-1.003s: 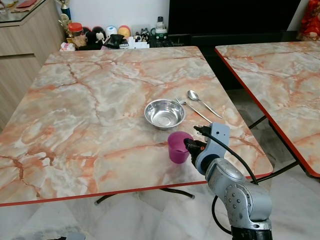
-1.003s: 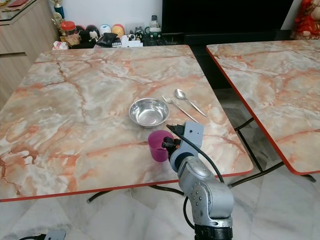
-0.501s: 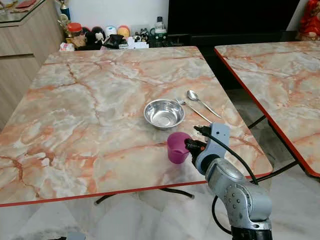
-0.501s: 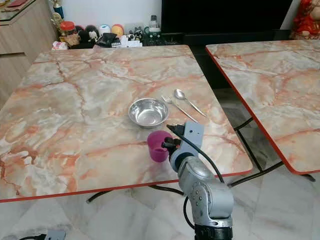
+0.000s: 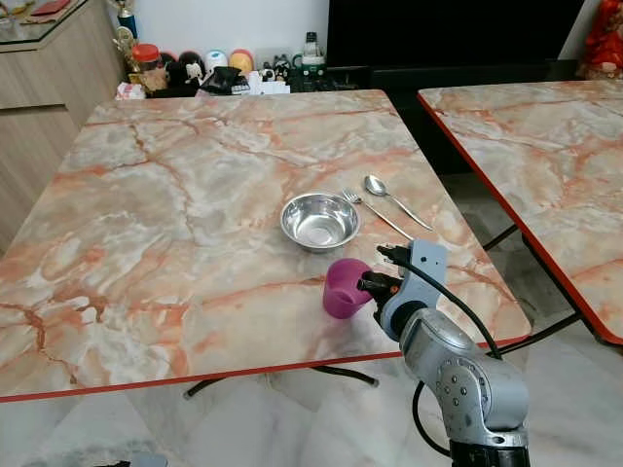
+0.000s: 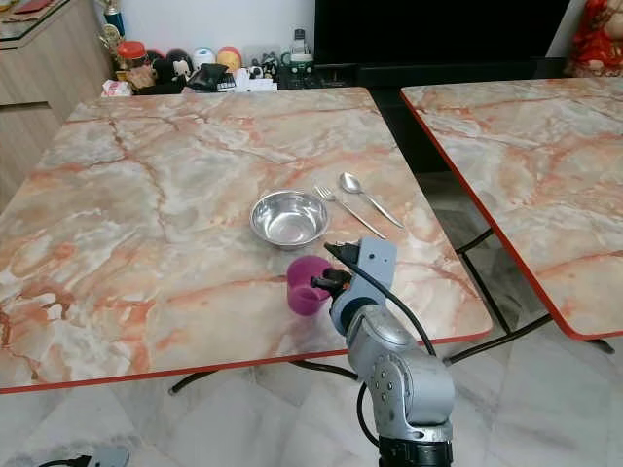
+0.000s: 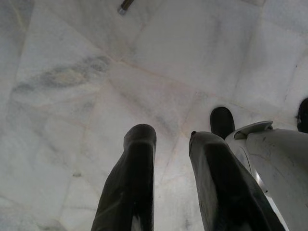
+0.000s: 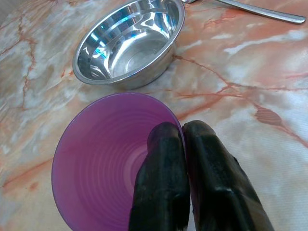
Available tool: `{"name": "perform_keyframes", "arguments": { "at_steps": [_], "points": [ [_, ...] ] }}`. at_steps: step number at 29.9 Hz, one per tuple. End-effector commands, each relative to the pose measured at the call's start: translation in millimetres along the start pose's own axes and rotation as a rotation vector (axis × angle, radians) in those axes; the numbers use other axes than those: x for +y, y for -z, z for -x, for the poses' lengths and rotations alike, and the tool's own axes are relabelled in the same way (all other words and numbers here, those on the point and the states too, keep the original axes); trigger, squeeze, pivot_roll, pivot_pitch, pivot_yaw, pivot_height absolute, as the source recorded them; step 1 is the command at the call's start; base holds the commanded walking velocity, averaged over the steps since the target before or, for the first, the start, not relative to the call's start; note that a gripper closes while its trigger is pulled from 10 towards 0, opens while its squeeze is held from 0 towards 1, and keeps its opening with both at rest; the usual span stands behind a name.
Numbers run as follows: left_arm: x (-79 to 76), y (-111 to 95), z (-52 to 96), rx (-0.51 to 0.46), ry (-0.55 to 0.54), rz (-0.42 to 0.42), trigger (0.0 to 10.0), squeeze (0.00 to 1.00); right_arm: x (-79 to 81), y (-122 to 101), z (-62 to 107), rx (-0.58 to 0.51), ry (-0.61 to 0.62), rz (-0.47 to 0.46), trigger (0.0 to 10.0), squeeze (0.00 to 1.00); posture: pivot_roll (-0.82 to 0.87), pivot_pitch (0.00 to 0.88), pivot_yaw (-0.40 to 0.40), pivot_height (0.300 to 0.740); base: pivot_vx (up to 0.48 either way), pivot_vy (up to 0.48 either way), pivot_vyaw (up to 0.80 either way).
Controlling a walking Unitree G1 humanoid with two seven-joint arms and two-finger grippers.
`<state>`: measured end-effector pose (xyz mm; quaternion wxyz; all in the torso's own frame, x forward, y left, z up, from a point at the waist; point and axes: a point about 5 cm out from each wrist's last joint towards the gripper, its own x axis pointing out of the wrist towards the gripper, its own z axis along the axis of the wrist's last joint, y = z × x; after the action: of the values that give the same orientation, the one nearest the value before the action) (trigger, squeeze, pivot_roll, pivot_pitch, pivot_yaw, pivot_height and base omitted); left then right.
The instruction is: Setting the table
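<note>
A: Item one, the purple cup (image 5: pixel 343 288) — location?

B: Near the front edge of the marble tabletop (image 5: pixel 175 195), tilted to the right, its rim pinched between the fingers of the right pincer (image 8: pixel 184 144), one inside and one outside.

A: Adjacent items?

B: Steel bowl (image 5: pixel 320 220) just behind the cup; fork (image 5: pixel 376 214) and spoon (image 5: pixel 394 198) beside the bowl, on its right.

A: Left pincer (image 7: pixel 171 144)?

B: Hanging over the pale floor (image 7: pixel 72 72), fingers parted, empty.
</note>
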<state>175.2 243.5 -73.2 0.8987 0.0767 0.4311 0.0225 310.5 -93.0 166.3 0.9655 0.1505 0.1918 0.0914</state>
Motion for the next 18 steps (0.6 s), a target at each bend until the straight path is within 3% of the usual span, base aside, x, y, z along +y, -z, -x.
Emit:
{"name": "perform_keyframes", "arguments": {
  "at_steps": [1,7,18],
  "points": [
    [-2.9,11.0,2.3,0.035,0.011,-0.003,10.0,0.0,-0.9,5.6,-0.8,0.023,0.008,-0.008,2.3,0.0,-0.04,0.153,0.001,0.74,0.0,0.0,0.0],
    [-3.5,11.4,2.4,0.037,0.012,-0.007,10.0,0.0,-0.9,6.1,-1.0,0.022,0.007,-0.01,0.0,0.0,-0.04,0.154,0.001,0.74,0.0,0.0,0.0],
    [-3.4,11.7,2.4,0.038,0.009,-0.015,10.0,0.0,0.3,4.1,-1.2,-0.003,-0.002,-0.022,0.0,0.0,-0.04,0.154,0.002,0.74,0.0,0.0,0.0]
  ]
}}
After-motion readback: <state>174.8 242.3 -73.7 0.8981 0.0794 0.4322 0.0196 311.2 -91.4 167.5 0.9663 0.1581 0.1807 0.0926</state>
